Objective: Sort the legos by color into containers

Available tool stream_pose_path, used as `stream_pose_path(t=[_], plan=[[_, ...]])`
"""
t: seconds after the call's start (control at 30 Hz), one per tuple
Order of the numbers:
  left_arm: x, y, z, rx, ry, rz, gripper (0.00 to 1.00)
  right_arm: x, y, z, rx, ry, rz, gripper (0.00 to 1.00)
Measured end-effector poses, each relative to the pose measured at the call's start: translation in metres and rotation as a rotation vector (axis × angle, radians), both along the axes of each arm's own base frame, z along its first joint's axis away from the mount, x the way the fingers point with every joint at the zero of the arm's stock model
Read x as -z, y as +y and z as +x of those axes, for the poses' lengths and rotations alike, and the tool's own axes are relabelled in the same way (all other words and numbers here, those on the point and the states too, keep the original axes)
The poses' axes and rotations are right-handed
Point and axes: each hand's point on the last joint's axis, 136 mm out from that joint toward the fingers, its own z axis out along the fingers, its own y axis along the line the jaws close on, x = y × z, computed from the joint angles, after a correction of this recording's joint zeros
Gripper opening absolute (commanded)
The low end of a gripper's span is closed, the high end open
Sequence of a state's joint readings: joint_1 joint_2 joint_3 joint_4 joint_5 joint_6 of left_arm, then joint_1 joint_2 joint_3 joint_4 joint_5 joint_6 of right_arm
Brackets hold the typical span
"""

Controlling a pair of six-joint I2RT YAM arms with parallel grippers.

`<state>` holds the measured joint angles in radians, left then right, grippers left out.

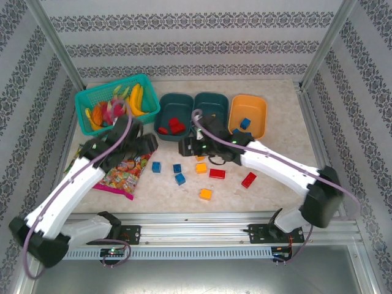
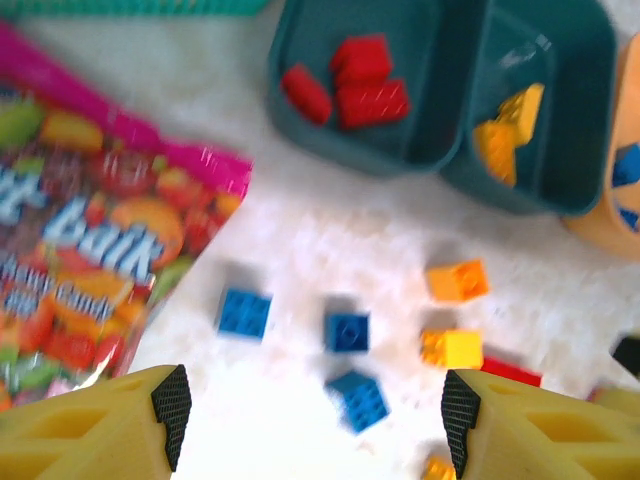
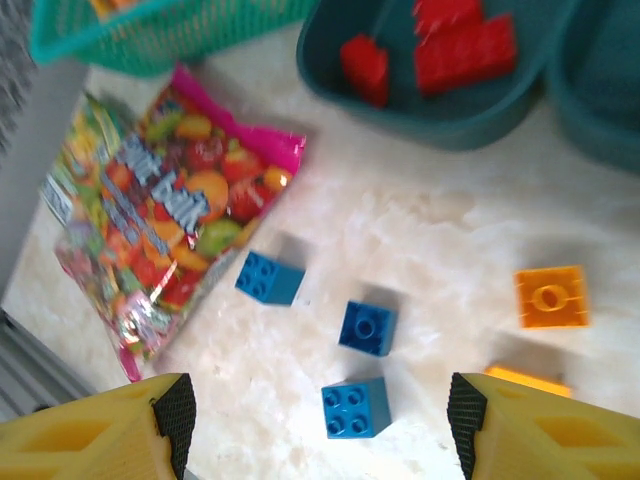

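Top external, long red lego (image 1: pixel 217 173) lying lengthwise left-right

Far table edge: dark teal plastic tub (image 1: pixel 170 105) holding red bricks (image 1: pixel 174 125), second teal tub (image 1: pixel 214 104), orange tub (image 1: pixel 256 109) holding blue brick (image 1: pixel 245 122); mixed loose bricks (image 1: pixel 205 194) mid-table.

At upper centre of the top view, the middle teal tub (image 1: pixel 211 101) is partly covered by the right arm (image 1: pixel 275 162). In the left wrist view, the orange tub (image 2: pixel 615 230) is cut off at the right edge. The snack bag (image 2: pixel 80 250) at left is blurred, its lettering perhaps unreadable.
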<state>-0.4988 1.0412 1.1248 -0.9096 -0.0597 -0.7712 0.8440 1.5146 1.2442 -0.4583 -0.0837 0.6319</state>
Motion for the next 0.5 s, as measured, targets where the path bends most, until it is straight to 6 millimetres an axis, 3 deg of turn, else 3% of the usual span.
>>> stream_pose_path(t=[0.1,0.2,0.5], plan=[[0.02,0.016,-0.035,-0.039,0.023,-0.034,0.7,0.038,0.026,-0.007,-0.034,0.077,-0.108,0.73],[0.024,0.029,-0.058,-0.072,0.004,-0.074,0.71,0.068,0.047,-0.006,-0.034,0.135,-0.189,0.74],[0.014,0.038,-0.074,-0.101,-0.049,-0.144,0.71,0.136,0.05,-0.003,0.068,0.295,-0.367,0.69]])
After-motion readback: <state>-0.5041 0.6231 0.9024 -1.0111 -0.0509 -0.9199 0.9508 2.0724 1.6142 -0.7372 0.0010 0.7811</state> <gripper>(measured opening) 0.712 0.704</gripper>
